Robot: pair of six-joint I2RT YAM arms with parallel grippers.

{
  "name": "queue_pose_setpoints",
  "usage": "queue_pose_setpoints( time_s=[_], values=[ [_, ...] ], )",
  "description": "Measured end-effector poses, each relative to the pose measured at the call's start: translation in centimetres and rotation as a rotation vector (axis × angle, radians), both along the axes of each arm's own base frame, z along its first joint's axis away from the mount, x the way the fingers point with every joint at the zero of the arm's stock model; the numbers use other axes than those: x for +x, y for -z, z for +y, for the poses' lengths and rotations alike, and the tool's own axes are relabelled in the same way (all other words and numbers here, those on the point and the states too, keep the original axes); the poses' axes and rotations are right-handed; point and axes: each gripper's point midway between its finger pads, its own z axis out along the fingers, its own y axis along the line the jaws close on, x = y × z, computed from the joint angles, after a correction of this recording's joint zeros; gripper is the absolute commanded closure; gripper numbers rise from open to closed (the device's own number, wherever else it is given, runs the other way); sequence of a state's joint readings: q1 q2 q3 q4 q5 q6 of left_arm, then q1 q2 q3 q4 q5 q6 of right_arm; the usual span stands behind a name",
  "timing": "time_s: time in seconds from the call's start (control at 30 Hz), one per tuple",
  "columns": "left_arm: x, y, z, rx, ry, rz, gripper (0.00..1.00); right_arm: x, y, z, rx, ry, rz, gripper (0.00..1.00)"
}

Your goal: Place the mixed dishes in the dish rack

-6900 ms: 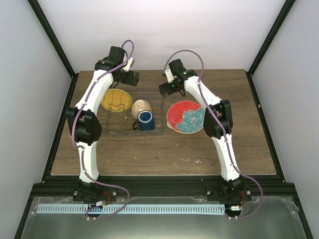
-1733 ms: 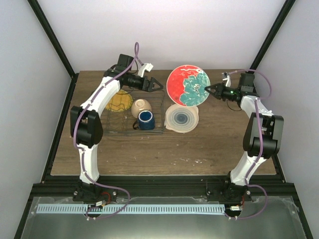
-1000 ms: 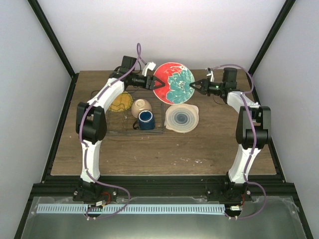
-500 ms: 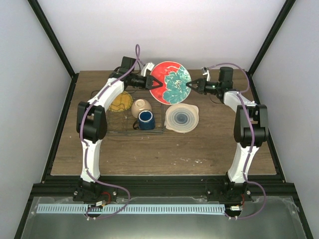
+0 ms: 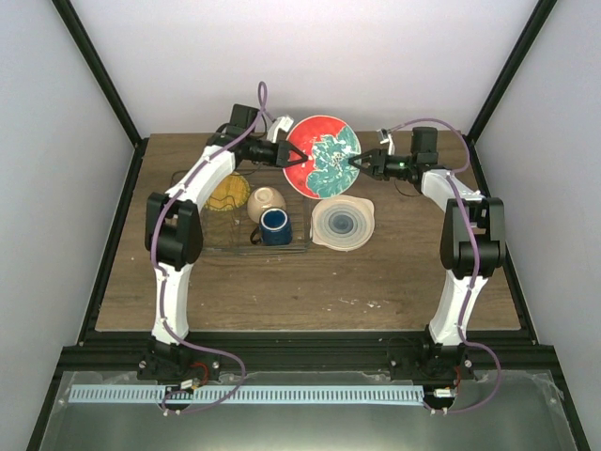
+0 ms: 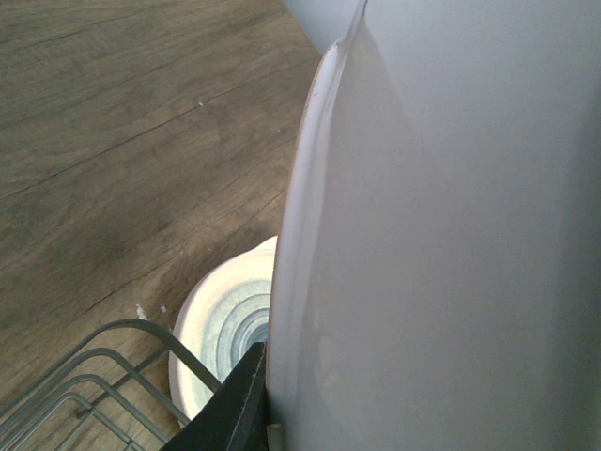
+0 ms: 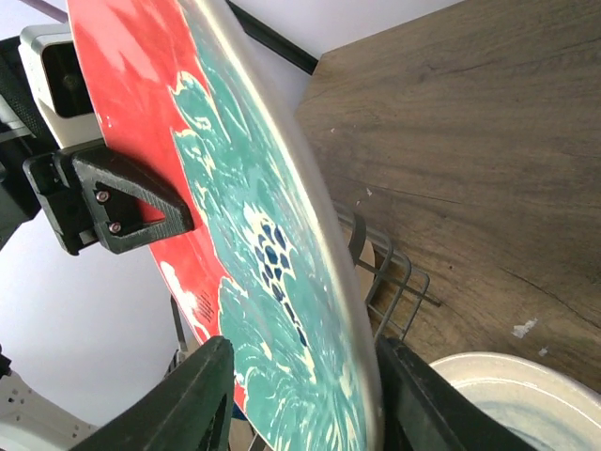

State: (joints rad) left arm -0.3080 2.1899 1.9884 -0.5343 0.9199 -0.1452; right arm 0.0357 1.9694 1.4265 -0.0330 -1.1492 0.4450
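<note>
Jaws just swapped roles: left gripper (image 5: pixel 299 160) has clamped the left rim of the red plate (image 5: pixel 323 155), upright at top centre of the overhead view, while right gripper (image 5: pixel 357 162) has spread loose off the other rim, so the handoff toward the rack (image 5: pixel 225 246) looks done.
</note>
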Motion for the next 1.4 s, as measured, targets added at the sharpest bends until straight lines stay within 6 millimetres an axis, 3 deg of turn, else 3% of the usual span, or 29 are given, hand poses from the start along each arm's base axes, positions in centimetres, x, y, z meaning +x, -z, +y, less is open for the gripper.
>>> queue_pose_setpoints(
  time_s=[0.13,0.3,0.47,0.57,0.77,1.0,1.27,1.4],
  values=[
    [0.3,0.1,0.4,0.012,-0.017,0.004,0.97,-0.3,0.0,0.0,-0.012,-0.012,-0.014,0.47],
    [0.8,-0.3,1.2,0.052,-0.049,-0.006,0.94,-1.2,0.1,-0.3,-0.049,-0.018,-0.025,0.25],
    [1.7,-1.9,3.1,0.146,-0.108,-0.078,0.98,-1.7,0.8,-1.7,-0.072,0.016,-0.018,0.11],
    [1.4,-2.9,4.6,0.223,-0.148,-0.109,1.00,-1.2,1.6,-3.2,-0.108,0.065,-0.003,0.08],
    [-0.9,-5.7,8.2,0.417,-0.222,-0.194,1.00,1.2,1.6,-4.7,-0.178,0.115,-0.027,0.05],
    [-5.0,-8.5,12.0,0.704,-0.285,-0.326,1.00,3.6,1.6,-4.8,-0.194,0.113,-0.048,0.01],
    [-9.4,-7.3,15.1,1.070,-0.257,-0.408,1.00,4.3,4.4,-4.9,-0.190,0.104,0.013,0.00],
    [-10.6,-6.2,17.3,1.255,-0.232,-0.435,1.00,4.5,4.5,-4.8,-0.188,0.104,0.017,0.00]
  ],
)
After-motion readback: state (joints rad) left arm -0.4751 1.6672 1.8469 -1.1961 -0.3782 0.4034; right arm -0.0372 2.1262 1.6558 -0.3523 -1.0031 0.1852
